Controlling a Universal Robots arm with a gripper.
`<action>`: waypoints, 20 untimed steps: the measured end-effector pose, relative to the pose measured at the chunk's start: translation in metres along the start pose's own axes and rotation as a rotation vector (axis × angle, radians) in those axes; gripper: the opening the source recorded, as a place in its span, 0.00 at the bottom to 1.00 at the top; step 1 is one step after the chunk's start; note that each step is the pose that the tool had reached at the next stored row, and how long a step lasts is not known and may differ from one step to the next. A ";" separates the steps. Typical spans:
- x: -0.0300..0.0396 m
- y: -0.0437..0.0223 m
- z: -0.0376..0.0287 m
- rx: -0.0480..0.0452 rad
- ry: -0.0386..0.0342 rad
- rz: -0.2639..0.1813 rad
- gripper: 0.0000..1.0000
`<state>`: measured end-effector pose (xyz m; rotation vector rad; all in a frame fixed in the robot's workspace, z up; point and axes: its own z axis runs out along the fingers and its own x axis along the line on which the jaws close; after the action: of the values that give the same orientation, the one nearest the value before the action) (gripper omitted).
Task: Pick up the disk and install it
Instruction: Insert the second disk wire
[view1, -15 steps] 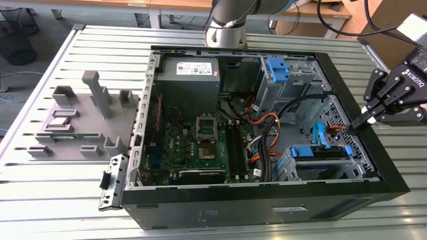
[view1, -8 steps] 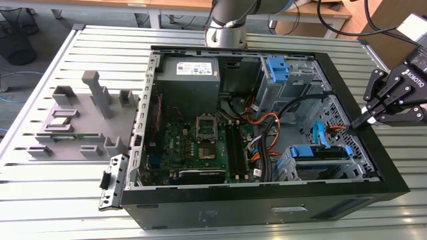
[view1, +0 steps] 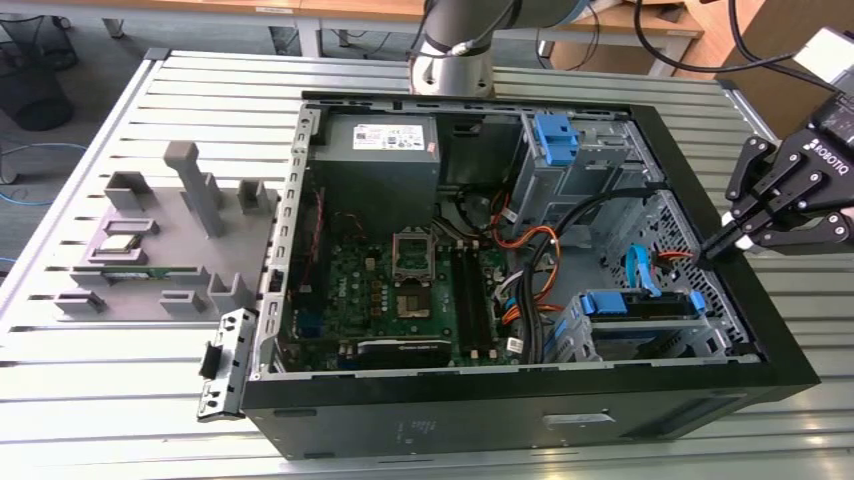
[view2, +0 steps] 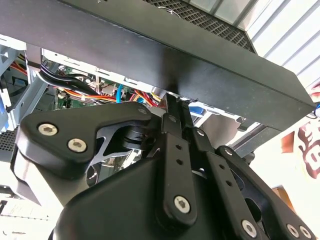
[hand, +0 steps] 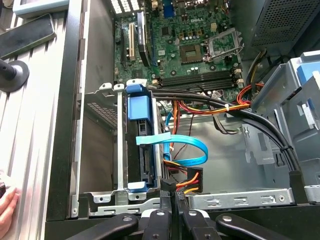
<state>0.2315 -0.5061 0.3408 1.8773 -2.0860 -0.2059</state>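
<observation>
Above case (view1: 787, 345) rim, gripper (view1: 731, 238) angled down, closed

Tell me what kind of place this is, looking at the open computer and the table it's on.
Most likely a robotics lab or test workshop. An open computer case lies on a slotted metal table, a robot gripper hangs at its edge, and grey holders for parts sit beside it. Desks and cables show behind.
</observation>
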 end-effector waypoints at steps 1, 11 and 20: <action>0.0000 0.0000 0.0000 0.0000 0.0001 0.000 0.18; 0.0002 0.0028 0.0011 0.0015 0.0006 0.000 0.19; 0.0003 0.0031 0.0011 0.0015 0.0006 0.000 0.31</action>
<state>0.2282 -0.5061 0.3408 1.8775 -2.0867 -0.2037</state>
